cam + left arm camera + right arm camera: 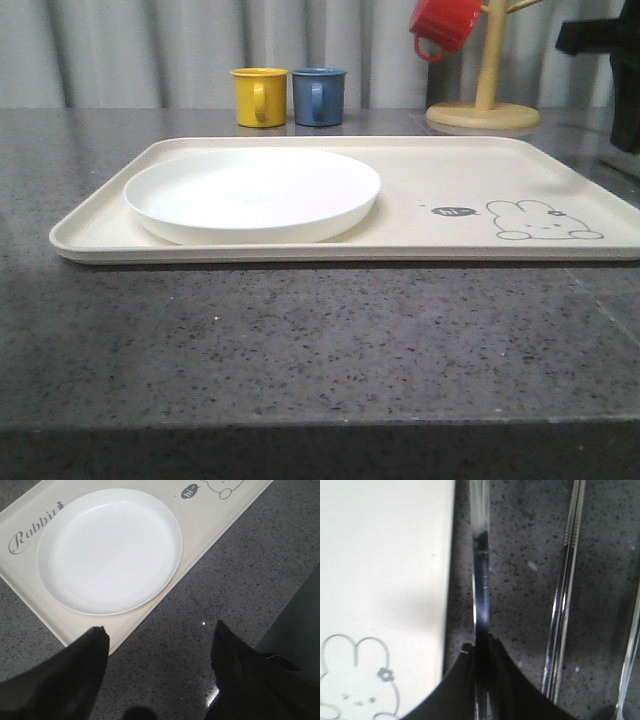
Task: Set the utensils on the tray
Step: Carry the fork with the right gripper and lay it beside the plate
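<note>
While left hand [157, 652] gapes empty beside tray [210, 527], right hand [482, 680] grips fork [481, 585].

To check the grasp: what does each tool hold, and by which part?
Right tool seems to grip a slim metal utensil along its shaft; left tool is open, empty.

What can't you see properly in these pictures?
- Slim metal handle, right wrist view: both ends cut off, so fork or spoon is unclear; the right gripper covers its near part, grip unclear.
- Chopsticks: tips cut off, same view.
- Red mug, front view: top cut off.
- Tray: right corner cut off.
</note>
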`<state>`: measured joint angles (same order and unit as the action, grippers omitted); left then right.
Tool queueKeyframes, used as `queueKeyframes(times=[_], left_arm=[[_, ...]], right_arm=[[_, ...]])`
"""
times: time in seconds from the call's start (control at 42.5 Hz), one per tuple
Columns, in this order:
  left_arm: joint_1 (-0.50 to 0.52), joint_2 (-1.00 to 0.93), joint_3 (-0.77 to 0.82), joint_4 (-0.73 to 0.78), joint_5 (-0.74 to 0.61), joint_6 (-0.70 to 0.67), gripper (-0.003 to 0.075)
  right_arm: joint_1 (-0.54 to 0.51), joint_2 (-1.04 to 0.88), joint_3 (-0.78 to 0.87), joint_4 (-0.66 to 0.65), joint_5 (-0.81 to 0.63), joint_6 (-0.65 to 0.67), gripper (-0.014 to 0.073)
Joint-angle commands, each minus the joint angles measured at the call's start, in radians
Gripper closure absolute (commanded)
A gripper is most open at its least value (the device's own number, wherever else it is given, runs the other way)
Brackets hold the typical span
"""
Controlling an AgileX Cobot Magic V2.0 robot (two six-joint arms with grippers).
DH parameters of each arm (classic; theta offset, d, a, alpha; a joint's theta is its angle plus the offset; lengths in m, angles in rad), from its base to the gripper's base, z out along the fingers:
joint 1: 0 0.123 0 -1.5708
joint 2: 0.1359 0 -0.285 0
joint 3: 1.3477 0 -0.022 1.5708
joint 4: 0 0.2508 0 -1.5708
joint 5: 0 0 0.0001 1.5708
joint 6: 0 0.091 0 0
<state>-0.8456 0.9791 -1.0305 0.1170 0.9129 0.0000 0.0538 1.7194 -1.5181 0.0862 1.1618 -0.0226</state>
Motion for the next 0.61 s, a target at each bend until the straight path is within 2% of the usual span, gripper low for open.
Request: queueKeyframes(times=[0.0,0.259,0.423,0.588], left_arm=[[-0.006,-0.012,-0.026,0.001,-0.058,-0.009,0.0279],[-0.006,-0.012,-0.026,0.001,-0.058,-0.009,0.0279],[-0.006,-0.012,-0.026,0.001,-0.058,-0.009,0.0279],[-0.006,-0.012,-0.026,0.001,-0.058,-0.009,0.0279]], right_arm=[[0.035,-0.064,-0.089,0.061,0.068,0.001,0.0642],[0.23,-0.043,-0.196,0.129,0.095,0.031,0.064],[0.321,0.048,-0.265,0.075,0.088,0.193,0.064],[0.35,0.13,-0.28,0.056,0.069,0.333,0.064]])
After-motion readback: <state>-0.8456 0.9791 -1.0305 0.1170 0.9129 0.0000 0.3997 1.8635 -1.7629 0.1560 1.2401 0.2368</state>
